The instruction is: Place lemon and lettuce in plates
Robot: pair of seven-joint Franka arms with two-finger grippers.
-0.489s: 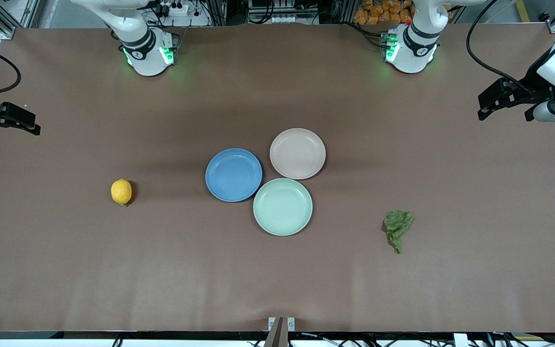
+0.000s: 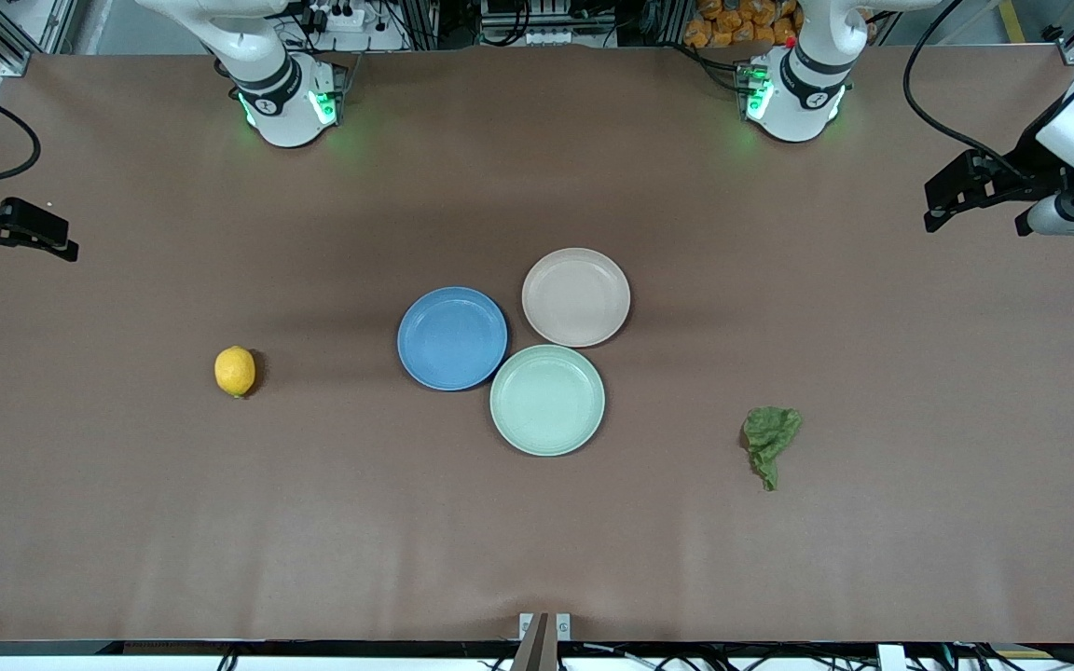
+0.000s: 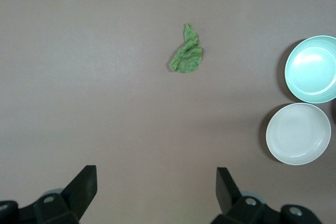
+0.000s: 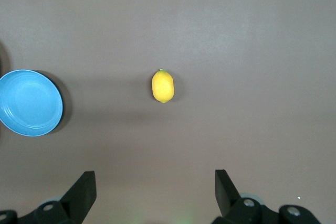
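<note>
The yellow lemon (image 2: 235, 371) (image 4: 163, 86) lies on the brown table toward the right arm's end. The green wrinkly lettuce (image 2: 770, 438) (image 3: 187, 56) lies toward the left arm's end, a little nearer the front camera. The blue plate (image 2: 452, 337) (image 4: 30, 103) and the beige plate (image 2: 576, 296) (image 3: 298, 133) sit mid-table with nothing on them. My right gripper (image 2: 29, 247) (image 4: 155, 184) hangs open at its end of the table, well away from the lemon. My left gripper (image 2: 975, 210) (image 3: 156, 182) hangs open at its own end, well away from the lettuce.
A mint green plate (image 2: 547, 399) (image 3: 312, 68) with nothing on it touches the blue and beige plates on the side nearer the front camera. The two arm bases (image 2: 287, 102) (image 2: 793, 93) stand along the table's back edge.
The left arm's wrist has shifted very slightly. Lemon, lettuce, plates and the right arm have not moved.
</note>
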